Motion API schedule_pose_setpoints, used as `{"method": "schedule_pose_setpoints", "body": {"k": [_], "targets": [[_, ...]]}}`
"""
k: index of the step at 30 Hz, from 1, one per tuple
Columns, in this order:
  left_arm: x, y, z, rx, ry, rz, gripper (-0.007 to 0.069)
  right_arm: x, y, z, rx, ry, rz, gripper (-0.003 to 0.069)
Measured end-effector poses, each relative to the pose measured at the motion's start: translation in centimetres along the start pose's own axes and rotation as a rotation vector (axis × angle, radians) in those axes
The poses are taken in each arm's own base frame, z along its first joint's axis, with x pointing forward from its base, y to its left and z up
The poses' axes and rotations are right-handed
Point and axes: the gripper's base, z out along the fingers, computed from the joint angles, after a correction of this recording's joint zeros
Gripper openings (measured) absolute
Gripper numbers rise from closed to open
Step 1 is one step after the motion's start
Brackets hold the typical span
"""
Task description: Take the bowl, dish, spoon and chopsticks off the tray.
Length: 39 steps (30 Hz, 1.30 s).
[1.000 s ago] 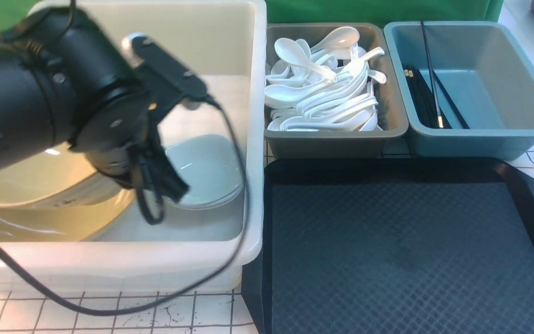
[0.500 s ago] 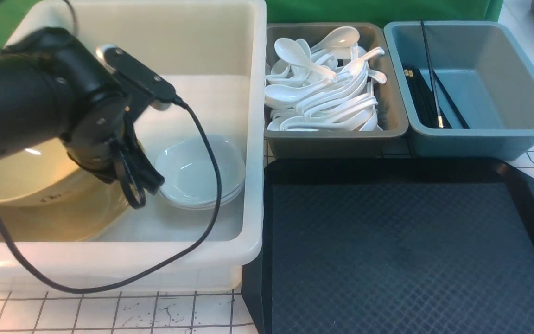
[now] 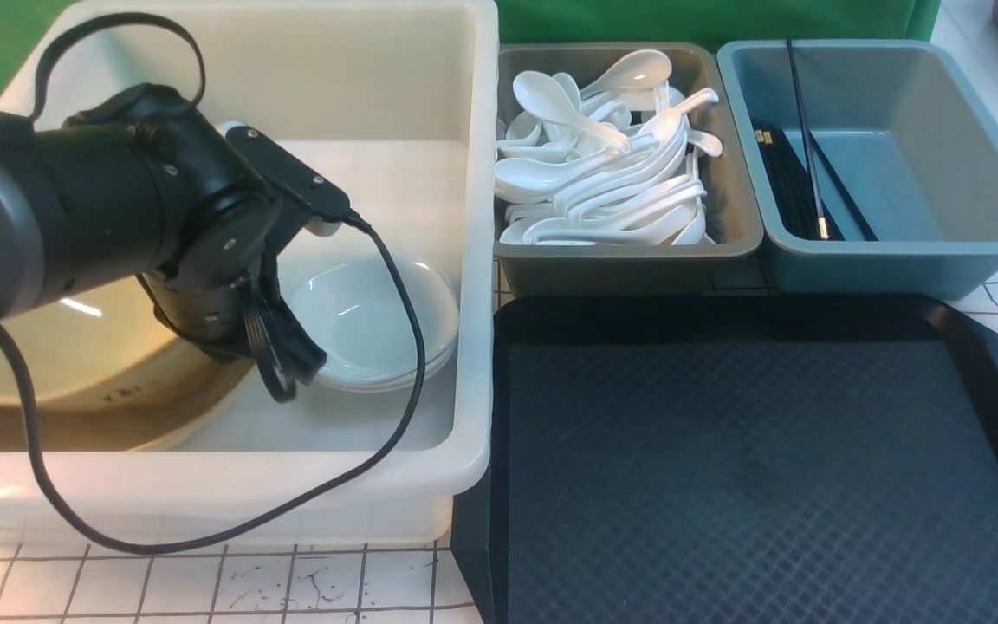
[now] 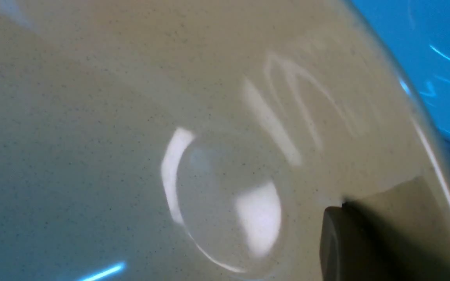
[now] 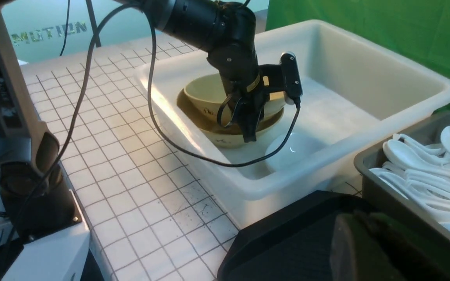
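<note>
The olive-yellow bowl [image 3: 40, 355] sits tilted inside the white tub [image 3: 473, 260], nested on a second olive bowl [image 3: 118, 425]. My left gripper [image 3: 285, 360] is shut on its rim; in the left wrist view one finger [image 4: 350, 242] lies inside the bowl [image 4: 131, 117]. The right wrist view shows that grip [image 5: 248, 125] on the bowl [image 5: 205, 91]. The black tray [image 3: 759, 468] is bare. Spoons [image 3: 612, 165] fill the grey bin. Chopsticks [image 3: 802, 173] lie in the blue bin. My right gripper [image 5: 359, 222] is shut and empty over the tray's corner [image 5: 287, 234].
Stacked small white dishes [image 3: 369, 321] lie in the tub just right of my left gripper. The grey bin [image 3: 737, 173] and blue bin [image 3: 941, 130] stand behind the tray. A black cable [image 3: 204, 533] hangs over the tub's front wall.
My left arm has moved back and down into the tub with the bowl, which now rests lower on the bowl beneath. The tray and bins are unchanged.
</note>
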Motion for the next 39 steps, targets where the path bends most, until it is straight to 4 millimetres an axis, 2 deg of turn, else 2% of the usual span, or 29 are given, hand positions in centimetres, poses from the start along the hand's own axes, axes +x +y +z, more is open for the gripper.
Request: {"method": "schedule_pose_setpoints", "body": {"k": [3, 6, 8, 10, 12, 15, 18, 19, 21, 23, 24, 26, 27, 28, 29, 30, 31, 32, 35, 38, 39], "targets": [[0.1, -0.1, 0.0, 0.012, 0.006, -0.009, 0.0126, 0.0, 0.0, 0.0, 0.000, 0.001, -0.015, 0.0046], [0.2, 0.0, 0.0, 0.004, 0.022, 0.000, 0.0236, 0.0, 0.0, 0.0, 0.000, 0.001, -0.025, 0.0046], [0.2, 0.0, 0.0, -0.001, 0.029, 0.003, 0.0278, 0.0, 0.0, 0.0, 0.000, 0.001, -0.032, 0.0046], [0.4, 0.1, -0.2, -0.005, 0.038, 0.001, 0.0356, 0.0, 0.0, 0.0, 0.000, 0.001, -0.040, 0.0046], [0.5, 0.2, -0.5, -0.005, 0.038, -0.005, 0.0398, 0.0, 0.0, 0.0, 0.000, 0.001, -0.041, 0.0046], [0.8, 0.8, -2.5, 0.001, -0.012, -0.048, 0.0475, 0.0, 0.0, 0.0, 0.000, 0.001, -0.046, 0.0046], [1.2, 1.3, -4.6, 0.013, -0.073, -0.095, 0.0490, 0.0, 0.0, 0.0, 0.000, 0.001, -0.059, 0.0046], [1.3, 1.3, -4.7, 0.018, -0.077, -0.101, 0.0489, 0.0, 0.0, 0.0, 0.000, 0.000, -0.060, 0.0046], [1.7, 1.7, -6.7, 0.041, -0.145, -0.152, 0.0486, -0.1, 0.0, 0.0, 0.002, -0.010, -0.060, 0.0046], [1.9, 1.8, -7.4, 0.060, -0.173, -0.178, 0.0482, -0.1, 0.0, 0.0, 0.003, -0.016, -0.062, 0.0046], [2.0, 1.8, -8.1, 0.080, -0.197, -0.210, 0.0455, -0.2, 0.0, 0.0, 0.004, -0.023, -0.063, 0.0046], [2.1, 1.6, -8.4, 0.114, -0.207, -0.264, 0.0376, -0.3, 0.0, 0.0, 0.004, -0.027, -0.062, 0.0046], [2.1, 1.4, -8.5, 0.139, -0.203, -0.303, 0.0302, -0.3, 0.0, 0.0, 0.004, -0.028, -0.062, 0.0046], [2.1, 1.4, -8.5, 0.144, -0.203, -0.314, 0.0288, -0.3, 0.0, 0.0, 0.004, -0.028, -0.062, 0.0046], [2.0, 1.1, -8.5, 0.179, -0.198, -0.364, 0.0166, -0.3, 0.0, 0.0, 0.004, -0.027, -0.057, 0.0046], [2.0, 0.9, -8.7, 0.211, -0.200, -0.403, 0.0088, -0.2, 0.0, 0.0, 0.003, -0.022, -0.049, 0.0046], [2.1, 0.9, -8.8, 0.216, -0.202, -0.410, 0.0078, -0.2, 0.0, 0.0, 0.002, -0.018, -0.043, 0.0046], [2.1, 0.8, -9.4, 0.253, -0.223, -0.446, 0.0036, -0.1, 0.0, 0.0, 0.000, -0.006, -0.033, 0.0046], [2.6, 0.9, -12.6, 0.367, -0.370, -0.547, -0.0001, 0.5, 0.1, 0.0, -0.009, 0.050, -0.005, 0.0046], [3.8, 1.4, -16.3, 0.437, -0.534, -0.589, -0.0001, 0.8, 0.1, 0.0, -0.014, 0.091, 0.019, 0.0048], [5.2, 1.5, -18.7, 0.483, -0.650, -0.601, -0.0001, 1.0, 0.2, -0.1, -0.015, 0.113, 0.033, 0.0048]]}}
